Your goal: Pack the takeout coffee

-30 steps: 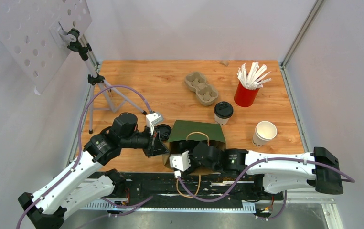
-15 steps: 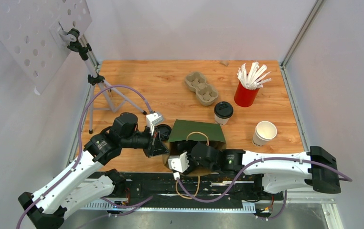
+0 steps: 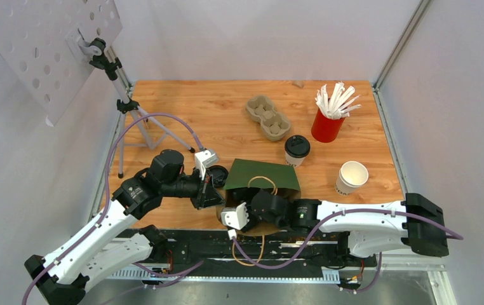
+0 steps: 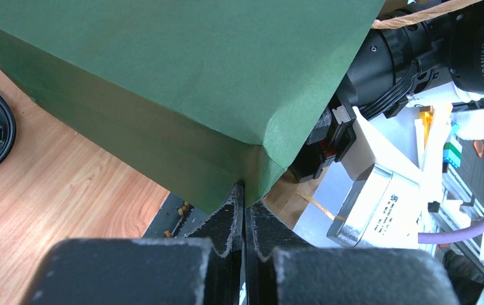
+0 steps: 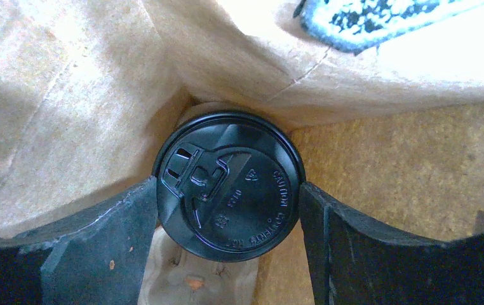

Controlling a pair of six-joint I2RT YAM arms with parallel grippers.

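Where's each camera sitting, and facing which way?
Top external: overhead, behind the robot, looking down on the table; left arm, right arm show.
Left wrist: on the left arm, facing the green bag; left tool pinches its edge.
Right wrist: inside the bag, facing a lidded cup gripped by the right tool.
Shared: top and left wrist show the bag.

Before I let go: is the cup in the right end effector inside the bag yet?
Inside. Right wrist view: the lidded cup sits between the fingers of the right end effector, brown bag all around.
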